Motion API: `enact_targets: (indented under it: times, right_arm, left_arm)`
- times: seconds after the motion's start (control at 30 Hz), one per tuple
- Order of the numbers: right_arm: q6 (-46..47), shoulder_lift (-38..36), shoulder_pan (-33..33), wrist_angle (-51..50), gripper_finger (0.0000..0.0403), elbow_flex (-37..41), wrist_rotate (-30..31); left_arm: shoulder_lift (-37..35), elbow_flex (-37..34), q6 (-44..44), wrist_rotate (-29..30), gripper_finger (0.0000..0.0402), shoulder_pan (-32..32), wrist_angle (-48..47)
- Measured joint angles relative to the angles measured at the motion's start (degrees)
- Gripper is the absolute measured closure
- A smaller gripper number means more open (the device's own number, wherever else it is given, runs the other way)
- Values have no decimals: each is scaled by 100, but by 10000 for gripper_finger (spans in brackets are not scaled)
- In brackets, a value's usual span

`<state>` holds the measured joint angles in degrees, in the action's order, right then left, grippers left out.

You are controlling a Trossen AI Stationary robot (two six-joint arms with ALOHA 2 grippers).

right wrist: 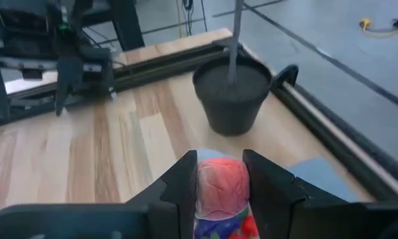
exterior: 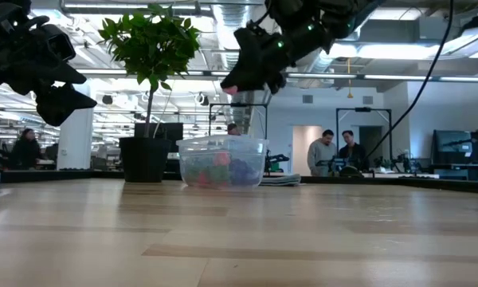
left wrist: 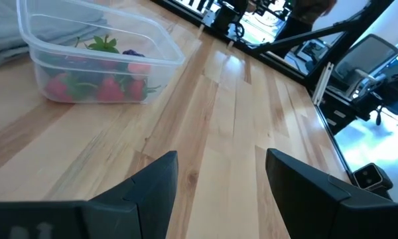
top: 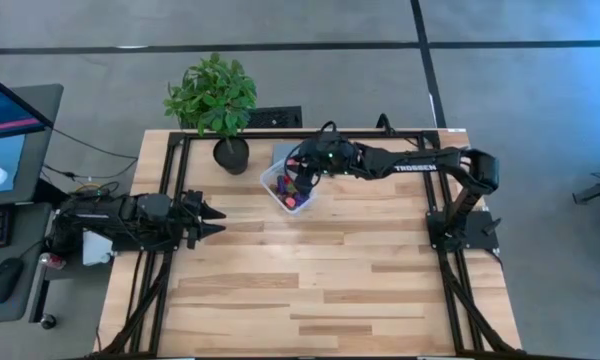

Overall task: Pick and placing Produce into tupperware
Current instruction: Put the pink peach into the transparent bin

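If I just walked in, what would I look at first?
Probably the right gripper, up above the clear tupperware, its fingers pinching a pale pink fruit piece. Then the box itself, full of red and purple produce, beside the leafy potted plant.

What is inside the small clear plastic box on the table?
The small clear plastic rectangular box holds toy fruit: red strawberry-like pieces, green leaves and dark purple pieces. Pieces underneath are covered, so the count is unclear.
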<state>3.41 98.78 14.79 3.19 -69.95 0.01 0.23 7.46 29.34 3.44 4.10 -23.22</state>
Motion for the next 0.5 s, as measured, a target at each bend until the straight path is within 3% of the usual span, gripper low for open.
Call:
enact_targets:
  times: [0.3,0.5]
  right_arm:
    - [632,25,-116,1308,264,750,30]
    - [1007,541,-311,2004,267,898,133]
  left_arm:
    - [0,0,-42,167,183,0,2]
    - [0,0,-44,197,183,-1,15]
